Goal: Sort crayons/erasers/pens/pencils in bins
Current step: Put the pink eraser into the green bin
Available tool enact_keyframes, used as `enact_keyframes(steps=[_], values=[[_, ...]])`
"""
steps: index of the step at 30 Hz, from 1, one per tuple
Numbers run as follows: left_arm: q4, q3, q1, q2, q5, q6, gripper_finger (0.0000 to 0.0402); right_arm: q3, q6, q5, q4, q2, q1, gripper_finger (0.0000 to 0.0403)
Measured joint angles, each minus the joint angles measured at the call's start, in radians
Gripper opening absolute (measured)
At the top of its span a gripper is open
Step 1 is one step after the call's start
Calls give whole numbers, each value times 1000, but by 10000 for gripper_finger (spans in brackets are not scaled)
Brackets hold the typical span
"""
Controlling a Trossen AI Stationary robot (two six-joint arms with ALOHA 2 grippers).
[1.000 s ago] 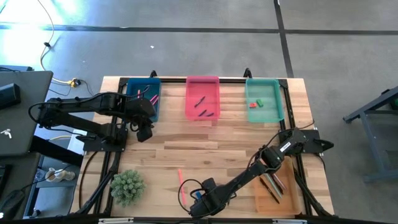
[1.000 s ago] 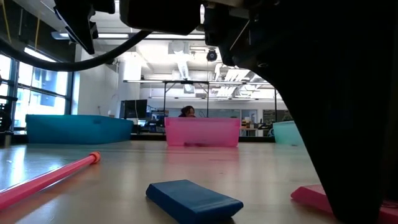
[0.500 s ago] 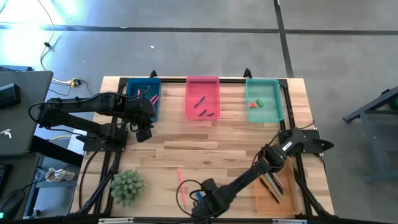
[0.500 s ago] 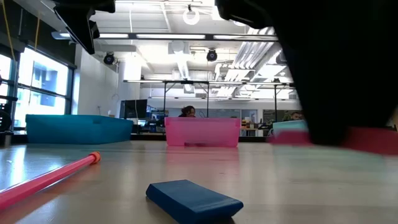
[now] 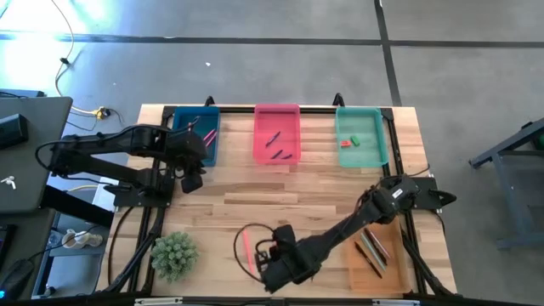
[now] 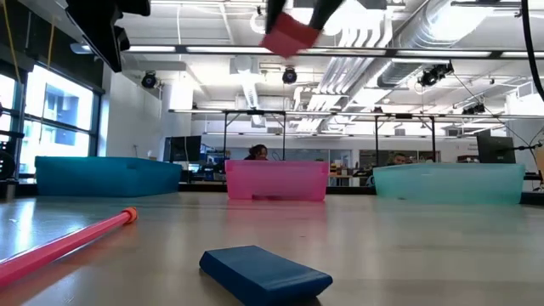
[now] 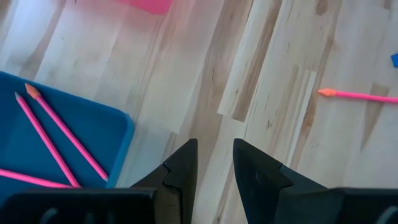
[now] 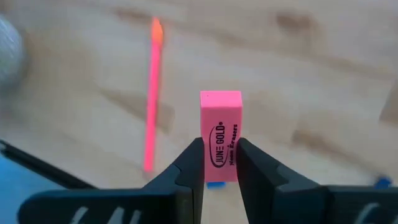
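I've got the right gripper [image 8: 220, 163] pinching a pink eraser [image 8: 221, 134] above the table; the left gripper [image 7: 214, 165] looks narrowly open, empty, I think.

Green spiky plant [image 5: 173, 254], laptop [image 5: 24, 153] beside table.

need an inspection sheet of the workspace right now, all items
surface: wooden table, bare in the middle
job's things: pink eraser lifted clear of the table; blue eraser and pink pencil lie near the front edge; dark blue bin, pink bin, teal bin, orange bin
clutter: green spiky plant
grippers: right end effector shut on the pink eraser; left end effector empty beside the dark blue bin
cables: yellow cable on the floor
surroundings: laptop on the side stand
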Motion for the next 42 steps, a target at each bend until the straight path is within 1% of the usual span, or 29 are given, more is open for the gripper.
enact_keyframes(steps=[6, 13, 17, 26, 37, 42], values=[[0, 0, 0, -38, 0, 17, 90, 0, -35, 128, -42, -62, -39, 64], [0, 0, 0, -53, 0, 34, 90, 1, -87, 200, -164, -114, -109, 64], [0, 0, 0, -53, 0, 42, 90, 2, -88, 200, -250, -135, -152, 64], [0, 0, -1, -52, 0, 60, 90, -6, -259, 190, -248, -147, -243, 64], [0, 0, -1, -52, 0, 60, 90, -6, -447, 189, -249, -147, -321, 64], [0, 0, 0, -52, 0, 60, 90, -6, -566, 187, -249, -147, -366, 64]])
